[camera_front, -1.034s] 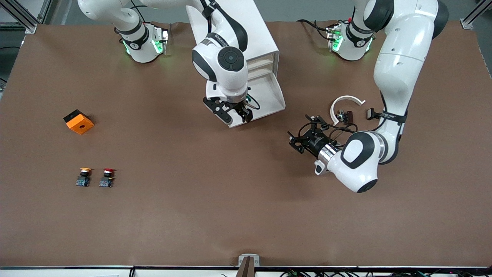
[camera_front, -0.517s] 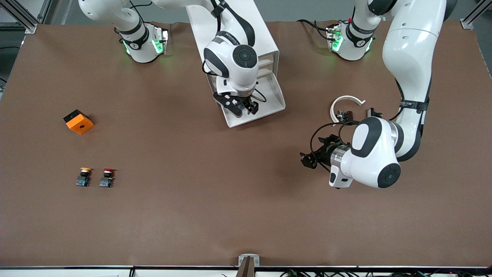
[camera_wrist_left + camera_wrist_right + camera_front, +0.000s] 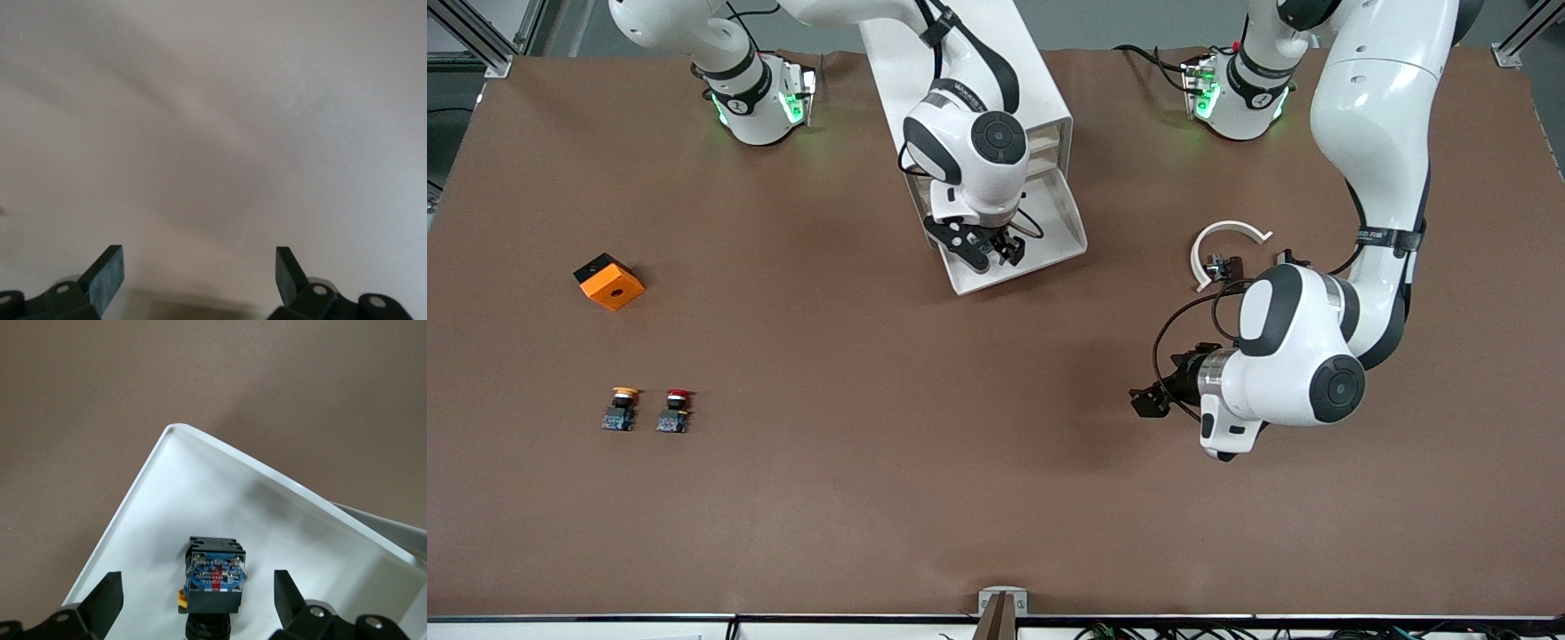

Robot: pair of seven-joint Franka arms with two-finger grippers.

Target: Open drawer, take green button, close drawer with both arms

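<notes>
The white cabinet point(image 3: 1040, 80) stands near the arms' bases with its lowest drawer point(image 3: 1055, 216) pulled open. My right gripper point(image 3: 985, 252) hangs low over the open drawer, fingers spread. In the right wrist view the button point(image 3: 215, 577) lies on the drawer's white floor point(image 3: 200, 493) between the open fingers of the right gripper point(image 3: 198, 597); its bluish base and black body show, its cap is hidden. My left gripper point(image 3: 1149, 400) is open and empty over bare table, nearer the left arm's end; the left wrist view shows the left gripper point(image 3: 198, 267) over plain table surface.
An orange block point(image 3: 608, 281) lies toward the right arm's end. A yellow-capped button point(image 3: 620, 407) and a red-capped button point(image 3: 675, 409) stand side by side nearer the front camera. A white curved ring piece point(image 3: 1227, 236) and small dark parts point(image 3: 1224, 265) lie beside the left arm.
My right gripper moved from the drawer's front edge to over the tray's inside. My left gripper drew away from the drawer, toward the front camera.
</notes>
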